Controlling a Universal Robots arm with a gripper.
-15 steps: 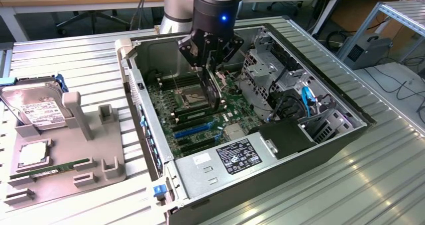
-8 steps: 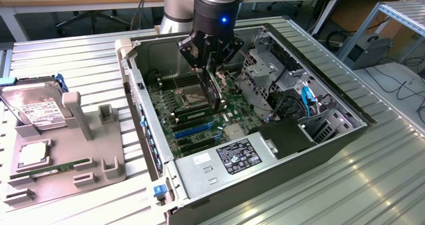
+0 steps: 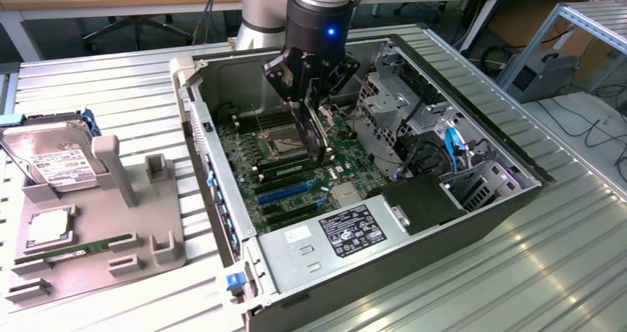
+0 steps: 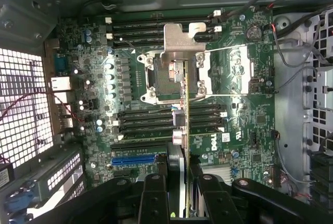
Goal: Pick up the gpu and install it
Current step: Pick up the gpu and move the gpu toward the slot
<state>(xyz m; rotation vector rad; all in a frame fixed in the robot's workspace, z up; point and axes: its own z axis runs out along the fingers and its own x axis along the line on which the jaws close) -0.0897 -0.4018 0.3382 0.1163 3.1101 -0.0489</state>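
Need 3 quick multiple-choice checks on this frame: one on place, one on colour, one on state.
1. The hard drive lies:
A) inside the computer
B) on the grey tray
C) on the floor

2. The odd-coloured long slot on the motherboard is:
A) red
B) blue
C) yellow

3. The gripper is:
A) open and empty
B) shut on a memory stick
C) shut on the gpu

Answers:
1 B: it rests on the tray at the exterior view's left.
2 B: it is blue among black slots.
3 C: it clamps the gpu edge-on above the motherboard.
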